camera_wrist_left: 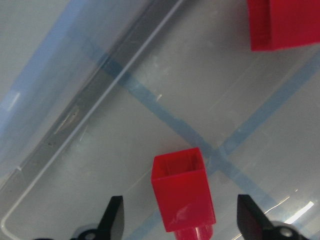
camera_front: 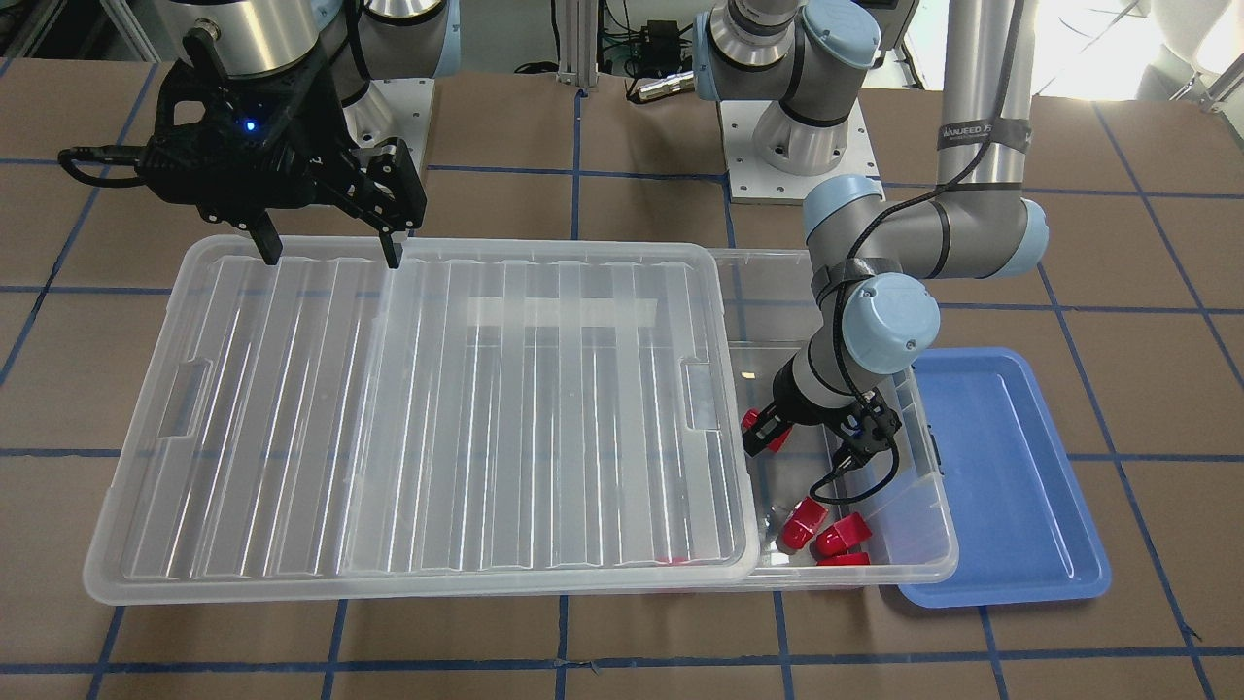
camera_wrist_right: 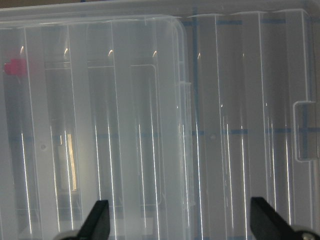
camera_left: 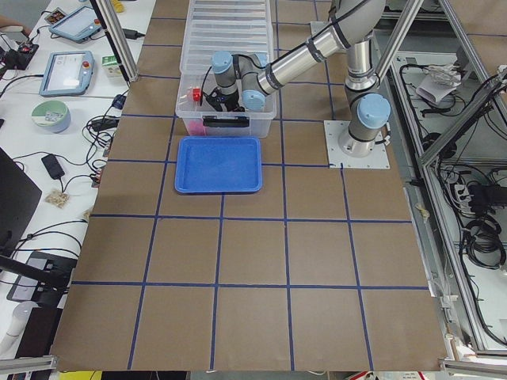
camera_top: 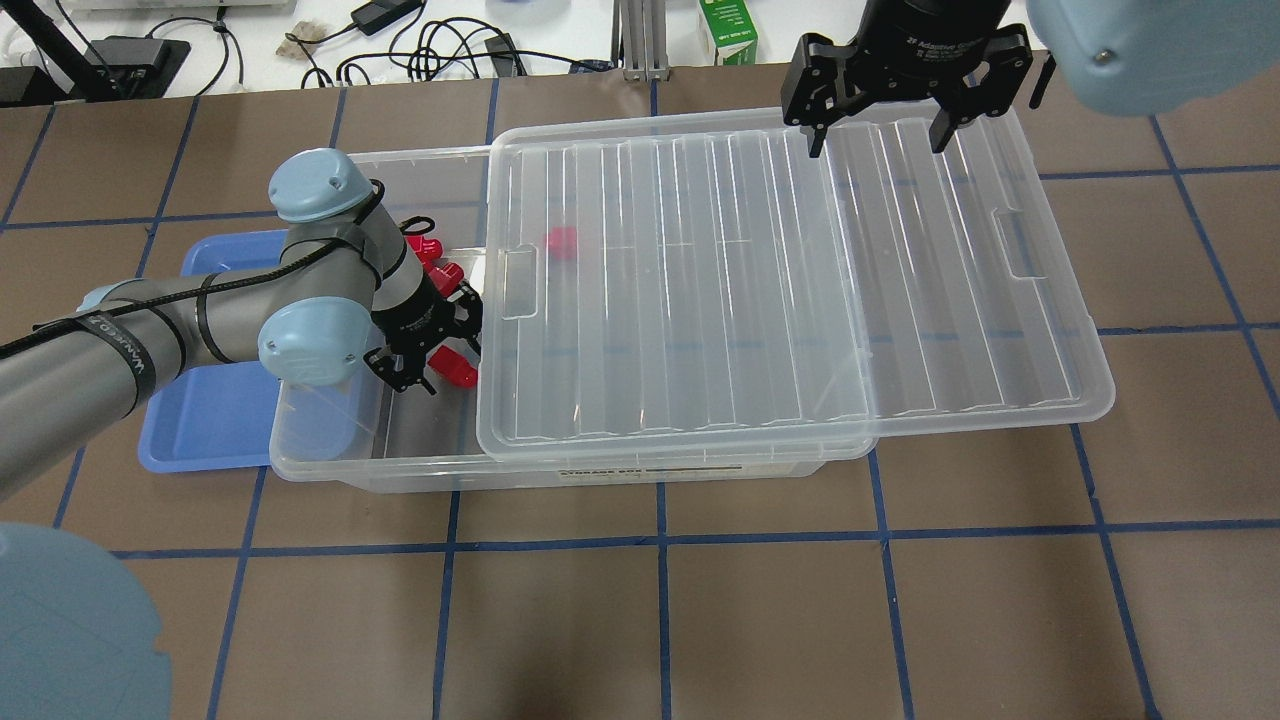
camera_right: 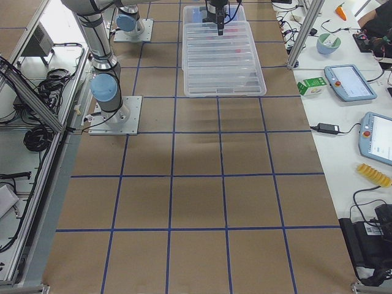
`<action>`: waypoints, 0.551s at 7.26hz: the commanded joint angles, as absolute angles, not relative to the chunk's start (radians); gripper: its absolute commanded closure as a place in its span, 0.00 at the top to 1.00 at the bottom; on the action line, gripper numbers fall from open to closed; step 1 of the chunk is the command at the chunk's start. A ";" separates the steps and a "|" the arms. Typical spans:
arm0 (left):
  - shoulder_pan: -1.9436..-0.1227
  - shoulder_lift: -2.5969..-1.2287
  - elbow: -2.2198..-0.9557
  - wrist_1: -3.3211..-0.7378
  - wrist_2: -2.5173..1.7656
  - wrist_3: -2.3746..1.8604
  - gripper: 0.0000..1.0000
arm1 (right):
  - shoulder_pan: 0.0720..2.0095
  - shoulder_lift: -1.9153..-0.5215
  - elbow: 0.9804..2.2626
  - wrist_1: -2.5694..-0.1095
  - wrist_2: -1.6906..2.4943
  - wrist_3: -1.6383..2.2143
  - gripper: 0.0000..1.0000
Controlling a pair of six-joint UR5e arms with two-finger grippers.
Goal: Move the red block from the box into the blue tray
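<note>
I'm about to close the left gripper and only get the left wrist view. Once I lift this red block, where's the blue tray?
Observer: The blue tray lies on the table right beside the box's open left end; nothing shows in it.
Operator: Is the lid in my way?
Observer: No. The lid is slid toward the robot's right; the left gripper is in the uncovered end.
Operator: And the right gripper?
Observer: The right gripper hovers open above the lid's right half.

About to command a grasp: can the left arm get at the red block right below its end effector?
Probably yes. The lid is slid aside, leaving that end of the box open, and the left end effector is inside, open, its fingers straddling the red block without touching it.
</note>
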State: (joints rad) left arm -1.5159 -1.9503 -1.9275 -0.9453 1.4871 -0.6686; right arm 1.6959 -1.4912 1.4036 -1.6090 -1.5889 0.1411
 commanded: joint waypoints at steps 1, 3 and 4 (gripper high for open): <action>-1.516 -1.962 -1.925 -0.930 1.486 -0.655 0.55 | 1.697 -1.493 1.404 -1.609 -1.589 0.141 1.00; -1.522 -1.936 -1.907 -0.948 1.496 -0.641 0.05 | 1.697 -1.493 1.404 -1.611 -1.588 0.141 1.00; -1.523 -1.930 -1.902 -0.968 1.497 -0.629 0.00 | 1.697 -1.493 1.404 -1.609 -1.589 0.141 1.00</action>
State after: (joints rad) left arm -1.5202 -1.9428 -1.9110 -0.9460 1.4934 -0.6413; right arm 1.6966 -1.4925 1.4036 -1.6098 -1.5885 0.1411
